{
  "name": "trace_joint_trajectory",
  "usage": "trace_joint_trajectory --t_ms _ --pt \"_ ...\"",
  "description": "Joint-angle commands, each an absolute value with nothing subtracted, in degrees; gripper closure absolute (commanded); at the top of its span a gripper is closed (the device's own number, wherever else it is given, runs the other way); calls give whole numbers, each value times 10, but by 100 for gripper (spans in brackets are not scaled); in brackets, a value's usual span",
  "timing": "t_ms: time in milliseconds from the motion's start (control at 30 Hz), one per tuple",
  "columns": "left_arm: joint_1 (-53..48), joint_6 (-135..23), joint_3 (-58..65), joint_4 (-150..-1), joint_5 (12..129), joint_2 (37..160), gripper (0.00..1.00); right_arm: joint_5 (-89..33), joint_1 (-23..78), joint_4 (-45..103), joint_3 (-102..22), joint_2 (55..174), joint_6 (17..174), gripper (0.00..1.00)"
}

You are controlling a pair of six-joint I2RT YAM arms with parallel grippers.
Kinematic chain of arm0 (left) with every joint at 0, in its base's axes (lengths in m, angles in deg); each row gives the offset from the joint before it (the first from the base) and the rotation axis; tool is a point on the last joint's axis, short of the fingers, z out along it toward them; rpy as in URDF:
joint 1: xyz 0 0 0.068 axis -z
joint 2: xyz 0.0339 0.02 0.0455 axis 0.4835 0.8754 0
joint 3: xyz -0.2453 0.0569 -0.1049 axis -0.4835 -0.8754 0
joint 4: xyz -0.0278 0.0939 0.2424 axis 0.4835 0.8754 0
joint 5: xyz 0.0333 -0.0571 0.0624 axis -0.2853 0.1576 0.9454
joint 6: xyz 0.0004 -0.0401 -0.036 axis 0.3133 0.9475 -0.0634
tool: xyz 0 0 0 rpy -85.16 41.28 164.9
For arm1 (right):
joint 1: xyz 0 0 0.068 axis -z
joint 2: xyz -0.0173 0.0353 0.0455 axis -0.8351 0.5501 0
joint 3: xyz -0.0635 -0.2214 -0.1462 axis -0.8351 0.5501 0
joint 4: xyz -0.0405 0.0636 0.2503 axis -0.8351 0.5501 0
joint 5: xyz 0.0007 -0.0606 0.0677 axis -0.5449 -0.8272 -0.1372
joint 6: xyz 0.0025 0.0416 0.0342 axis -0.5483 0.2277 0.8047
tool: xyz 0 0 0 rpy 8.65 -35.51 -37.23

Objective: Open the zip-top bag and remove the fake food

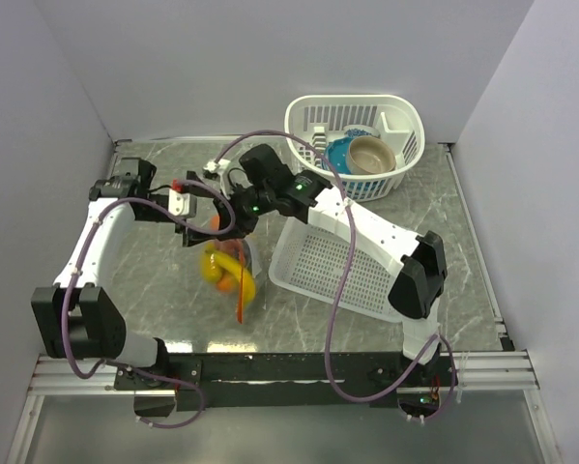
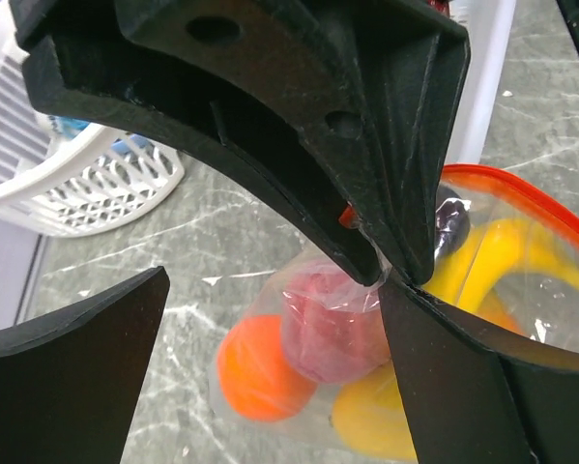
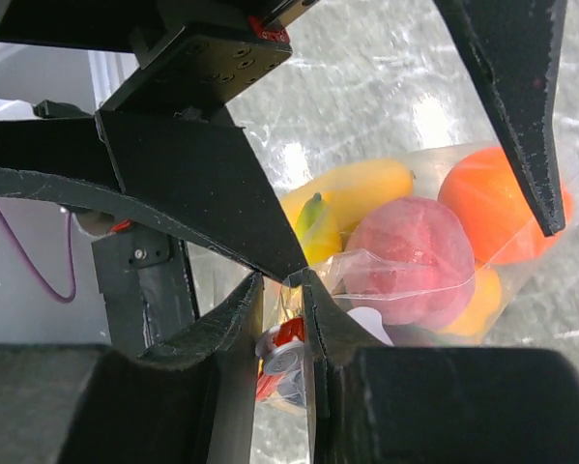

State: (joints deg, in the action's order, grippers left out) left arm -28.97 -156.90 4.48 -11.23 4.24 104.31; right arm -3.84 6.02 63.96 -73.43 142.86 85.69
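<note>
A: What is the setting?

B: A grey marbled table [image 1: 444, 222] closed in by plain white walls, with both arms reaching to its middle.

A: Where is the zip-top bag [image 1: 233, 280]?

B: In the middle of the table, left of centre, under the two wrists. Its red-orange zipper strip [image 2: 521, 184] curves along the top edge. I cannot tell whether the mouth is parted.

A: And what is inside?

B: The fake food [image 1: 217, 266] is all inside the clear film: a yellow banana [image 3: 357, 188], an orange fruit [image 3: 492, 208], a red round piece [image 3: 410, 256] and another yellow piece [image 2: 376, 416], pressed together.

A: What about the pincers?

B: The right pincer [image 3: 281, 280] is pinched tight on the bag's film close to the zipper. The left pincer [image 2: 275, 280] stands spread wide with one finger on either side of the right one's tip. Its right-hand finger [image 2: 444, 377] touches the film.

A: Are there other containers?

B: A white basket [image 1: 405, 111] at the far right holds a blue bowl [image 1: 335, 155] and a tan bowl [image 1: 371, 155] side by side. A second white basket [image 1: 328, 261] lies tilted just right of the bag, its perforated floor showing.
</note>
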Motion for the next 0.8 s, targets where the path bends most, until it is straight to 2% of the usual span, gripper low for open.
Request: trace_joint_trajectory --t_ms 0,267,500,767 --pt "-222 -1512 43 57 -59 1039 1 -168 107 352 -825 1434 847 100" --pt "-222 -1410 105 56 6 1007 1 -170 136 361 -842 1435 846 100" --pt "-228 -1494 100 54 -31 1045 1 -126 124 353 -840 1442 871 100" --pt "-307 -1552 121 55 -45 1137 1 -85 113 353 -799 1400 881 100"
